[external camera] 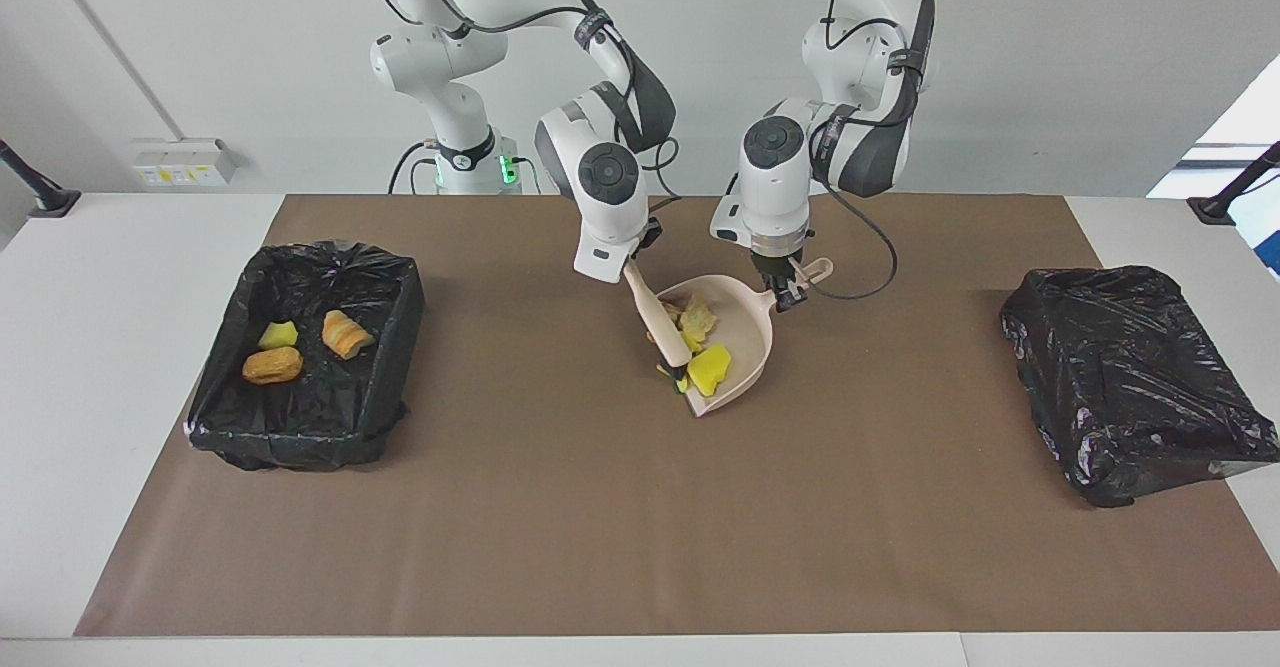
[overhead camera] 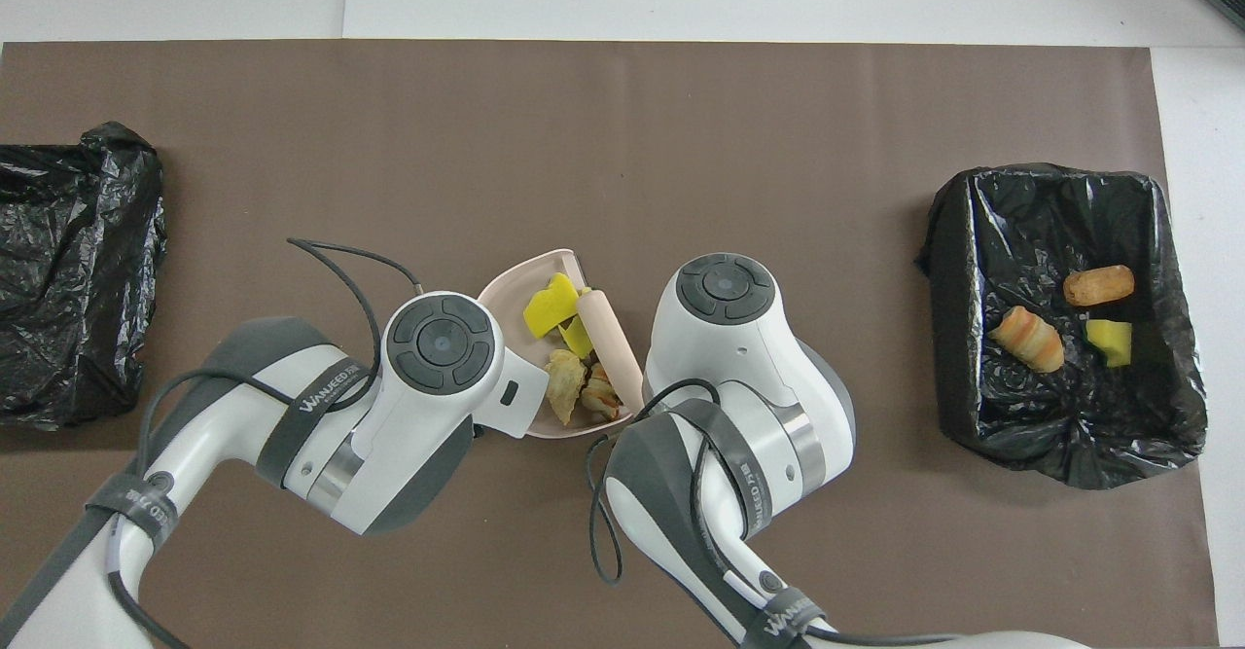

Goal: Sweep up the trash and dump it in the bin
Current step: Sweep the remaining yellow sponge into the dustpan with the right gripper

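The pale pink dustpan [external camera: 750,332] lies on the brown mat mid-table, its mouth turned toward the right arm's side. My left gripper [external camera: 786,292] is shut on its handle. My right gripper [external camera: 632,265] is shut on the beige-handled brush [external camera: 655,319], which slants down into the pan's mouth. Yellow chunks [external camera: 710,369] and tan lumps [external camera: 697,317] of trash lie in the pan beside the brush. In the overhead view the pan [overhead camera: 511,294], brush [overhead camera: 611,338] and scraps [overhead camera: 550,305] show between the two wrists, which hide the fingers.
A black-lined bin [external camera: 300,442] at the right arm's end holds a yellow chunk [external camera: 278,334] and two bread-like lumps [external camera: 347,333]; it also shows in the overhead view [overhead camera: 1070,435]. A second black-bagged bin [external camera: 1130,377] stands at the left arm's end.
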Controlling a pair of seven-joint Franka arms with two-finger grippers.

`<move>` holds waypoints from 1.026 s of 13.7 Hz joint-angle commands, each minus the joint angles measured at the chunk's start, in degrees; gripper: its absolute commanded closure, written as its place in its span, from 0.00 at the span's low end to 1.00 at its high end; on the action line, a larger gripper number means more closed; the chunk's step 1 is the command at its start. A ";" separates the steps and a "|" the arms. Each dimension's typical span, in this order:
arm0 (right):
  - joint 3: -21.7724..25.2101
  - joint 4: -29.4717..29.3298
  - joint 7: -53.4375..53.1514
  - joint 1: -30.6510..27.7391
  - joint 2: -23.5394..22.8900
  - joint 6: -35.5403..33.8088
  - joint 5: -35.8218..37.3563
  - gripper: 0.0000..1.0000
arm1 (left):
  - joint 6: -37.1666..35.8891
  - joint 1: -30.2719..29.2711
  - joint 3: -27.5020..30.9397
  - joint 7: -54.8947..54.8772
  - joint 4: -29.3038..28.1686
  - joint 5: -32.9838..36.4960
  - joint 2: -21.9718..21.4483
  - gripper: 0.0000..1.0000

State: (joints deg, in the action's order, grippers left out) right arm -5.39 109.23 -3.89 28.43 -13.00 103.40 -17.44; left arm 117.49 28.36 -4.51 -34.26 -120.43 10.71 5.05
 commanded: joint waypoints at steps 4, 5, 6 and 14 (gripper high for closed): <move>-0.15 1.08 -3.90 -0.04 5.52 -1.96 -4.98 1.00 | 1.60 0.55 0.65 1.39 -2.00 1.16 -1.71 1.00; 0.11 1.16 -6.28 -0.13 6.57 -3.46 -3.84 1.00 | 1.60 0.47 0.65 0.87 -2.00 1.16 -1.62 1.00; 0.29 1.25 -8.83 -0.13 7.28 -4.95 -3.05 1.00 | 1.69 0.29 0.65 -0.01 -2.00 1.16 -1.62 1.00; 0.03 5.11 -14.13 0.04 9.31 -1.91 1.00 1.00 | 3.27 0.03 0.65 -2.12 -1.82 1.16 -1.27 1.00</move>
State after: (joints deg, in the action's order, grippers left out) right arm -4.76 111.00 -19.20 28.81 -5.50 98.20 -16.46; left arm 118.92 28.24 -4.21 -35.98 -120.44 10.74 5.06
